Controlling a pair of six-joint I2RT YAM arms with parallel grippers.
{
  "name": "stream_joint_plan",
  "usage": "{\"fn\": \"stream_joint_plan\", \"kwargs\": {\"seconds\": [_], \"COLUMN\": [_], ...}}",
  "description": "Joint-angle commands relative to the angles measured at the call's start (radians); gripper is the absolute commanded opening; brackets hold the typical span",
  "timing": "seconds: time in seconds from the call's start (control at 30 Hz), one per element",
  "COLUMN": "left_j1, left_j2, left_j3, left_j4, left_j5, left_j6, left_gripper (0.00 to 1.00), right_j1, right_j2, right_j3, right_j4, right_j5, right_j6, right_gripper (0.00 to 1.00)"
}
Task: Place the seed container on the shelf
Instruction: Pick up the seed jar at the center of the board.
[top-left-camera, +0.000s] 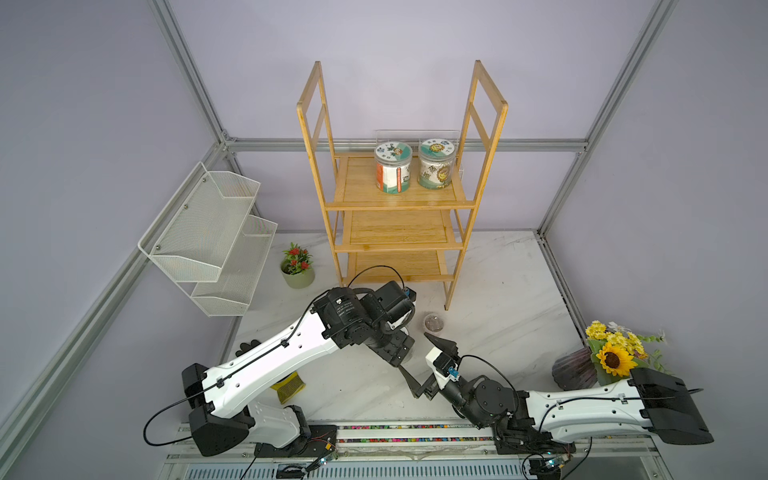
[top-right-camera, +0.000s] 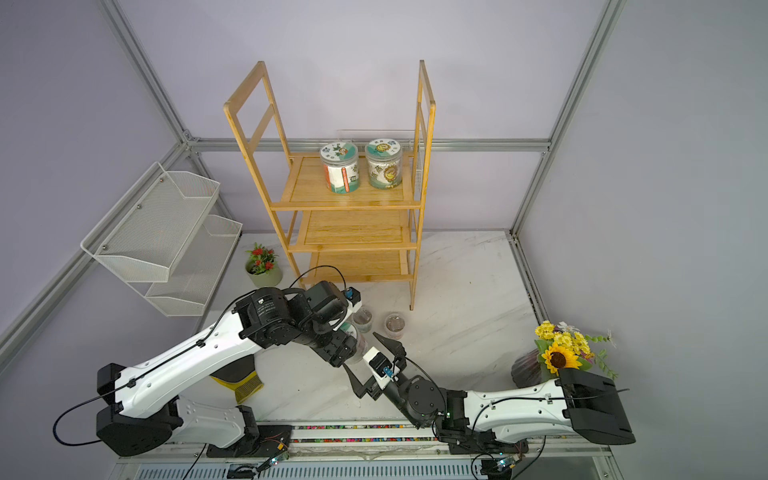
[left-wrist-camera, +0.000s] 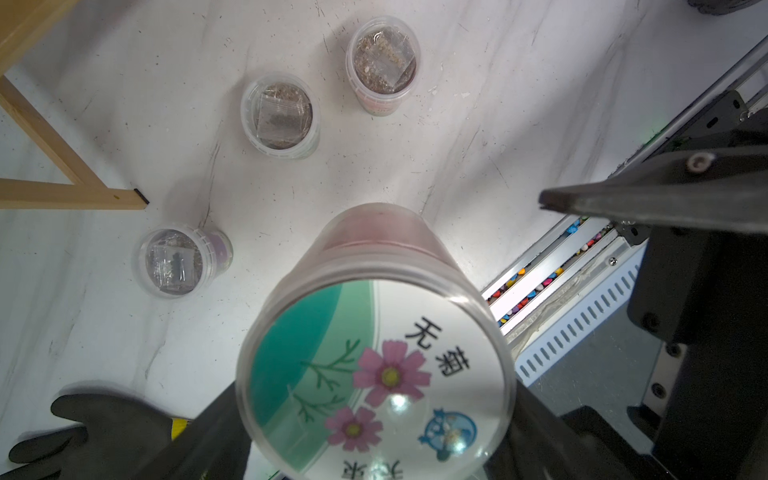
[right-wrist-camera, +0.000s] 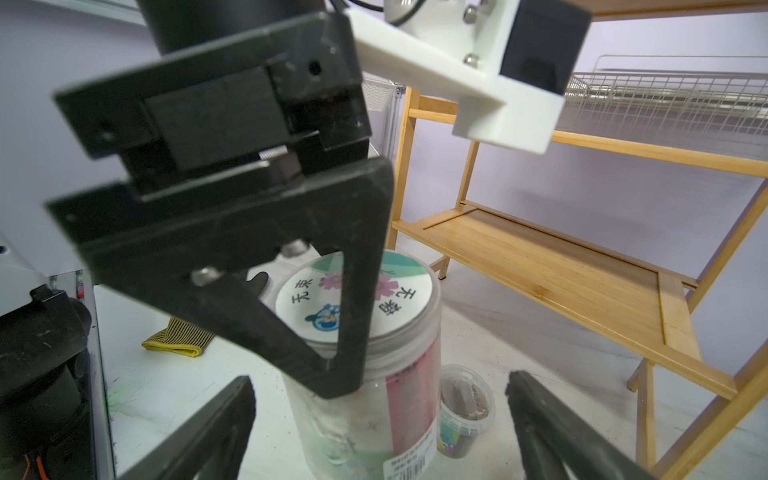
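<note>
Left claw (left-wrist-camera: 378, 395) clamps the seed container (right-wrist-camera: 374, 424) by its sides just under the lid (jaws wide, jar broad), upright, on or just off the marble table (top-left-camera: 498, 291) before the shelf (top-left-camera: 399, 205); right claw (top-left-camera: 415, 352) gapes empty beside it.

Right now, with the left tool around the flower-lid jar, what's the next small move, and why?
Probably bring the open right tool in toward the seed container while the left one holds it still. The left tool seems shut on it, the open right tool and small cups stand close by, and the tiers of the shelf sit above table level.
</note>
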Motion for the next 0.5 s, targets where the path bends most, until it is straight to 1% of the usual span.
{"fn": "stream_joint_plan", "kwargs": {"seconds": [0.0,0.47], "left_j1": [0.004,0.003], "left_j2": [-0.007,0.001], "left_j3": [0.05,0.043], "left_j4": [0.043,0.061], "left_j5": [0.017,0.067], "left_j6": [0.012,0.016], "left_gripper": [0.61,0.62], "right_j1": [-0.02,-0.075], "right_j2": [0.016,0.101], "right_j3": [0.016,0.041], "right_j4": [0.042,0.126], "right_j5": [-0.052,-0.132], "right_j6": [0.013,0.004], "right_gripper": [0.97,0.97]}}
